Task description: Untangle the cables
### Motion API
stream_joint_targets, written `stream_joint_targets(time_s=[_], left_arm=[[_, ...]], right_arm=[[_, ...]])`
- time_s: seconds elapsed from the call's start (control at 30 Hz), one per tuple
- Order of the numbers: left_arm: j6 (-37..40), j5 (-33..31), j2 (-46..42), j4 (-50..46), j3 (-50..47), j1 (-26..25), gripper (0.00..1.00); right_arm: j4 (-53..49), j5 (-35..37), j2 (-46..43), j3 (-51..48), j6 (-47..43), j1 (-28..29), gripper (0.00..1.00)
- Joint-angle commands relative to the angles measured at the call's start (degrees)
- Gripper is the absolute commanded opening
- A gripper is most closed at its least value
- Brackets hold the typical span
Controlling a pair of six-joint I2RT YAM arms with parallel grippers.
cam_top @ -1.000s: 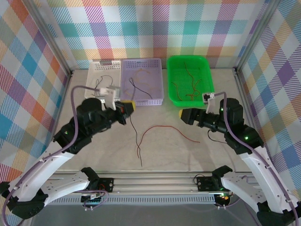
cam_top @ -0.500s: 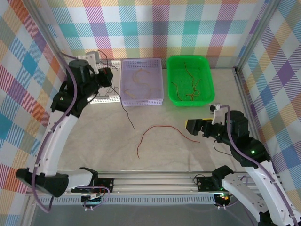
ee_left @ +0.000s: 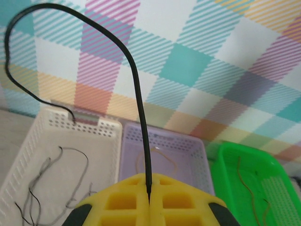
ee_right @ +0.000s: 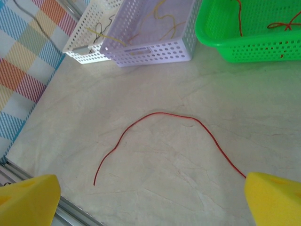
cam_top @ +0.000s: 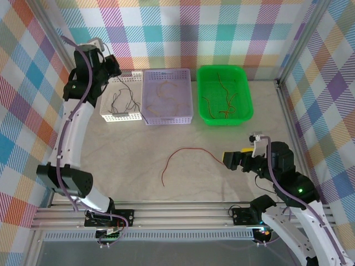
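Observation:
My left gripper [cam_top: 112, 67] is raised high at the back left, above the white basket [cam_top: 108, 114]. Its yellow pads [ee_left: 122, 200] are shut on a black cable [ee_left: 136, 84], which arcs up and over with its free end dropping to the basket's far rim. More black cables [ee_left: 82, 162] lie inside that basket. One red cable [cam_top: 188, 151] lies alone in a loose arch mid-table, also in the right wrist view [ee_right: 164, 114]. My right gripper [cam_top: 228, 160] hovers well above its right end, open, with nothing between its yellow fingertips [ee_right: 28, 200].
A purple basket [cam_top: 168, 118] with yellow-orange cables stands at the back centre. Beside it on the right is a green basket [cam_top: 223, 120] with red cables. Plaid walls enclose the table, and an aluminium rail [cam_top: 177, 211] runs along the near edge.
My left arm has lifted the black cable off the table and swung back and left to above the white basket. My right gripper has drawn back toward the near right. The red cable stays put.

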Motion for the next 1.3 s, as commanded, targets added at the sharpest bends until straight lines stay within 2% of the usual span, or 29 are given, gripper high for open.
stream_joint_targets(time_s=[0.0, 0.1, 0.2, 0.4, 0.53, 0.77, 0.87, 1.0, 1.27], left_arm=[[4.25, -6.2, 3.72, 2.1, 5.49, 0.33, 0.0], [6.72, -11.1, 7.92, 2.5, 9.17, 0.33, 0.0], [9.73, -13.23, 12.42, 1.42, 13.13, 0.11, 0.0], [12.04, -21.75, 18.24, 2.21, 14.17, -1.07, 0.0], [17.62, -30.19, 21.4, 5.4, 14.26, -3.1, 0.0], [26.49, -42.25, 24.18, 16.59, 12.69, -6.48, 0.0], [29.07, -44.21, 23.58, 20.08, 10.26, -8.06, 0.0], [34.33, -47.51, 20.72, 32.57, 0.93, -9.43, 0.0], [40.66, -51.54, 23.5, 42.46, 0.61, -9.51, 0.0]], right_arm=[[3.27, -2.55, -0.47, -1.96, -0.08, -0.41, 0.97], [5.58, -4.18, -0.74, -3.68, 0.41, -0.41, 0.96], [7.98, -4.77, -1.45, -5.34, 0.76, -0.41, 0.96], [10.95, -5.58, -1.98, -7.29, 1.37, -0.41, 0.95], [12.01, -6.33, -3.44, -8.4, 1.55, -0.39, 0.94], [14.18, -7.18, -6.69, -10.69, 1.88, -0.41, 0.93], [14.82, -7.8, -6.45, -11.01, 2.01, -0.41, 0.92], [15.23, -8.64, -6.47, -11.24, 2.08, -0.41, 0.92], [15.73, -9.46, -8.42, -11.92, 2.17, -0.41, 0.91]])
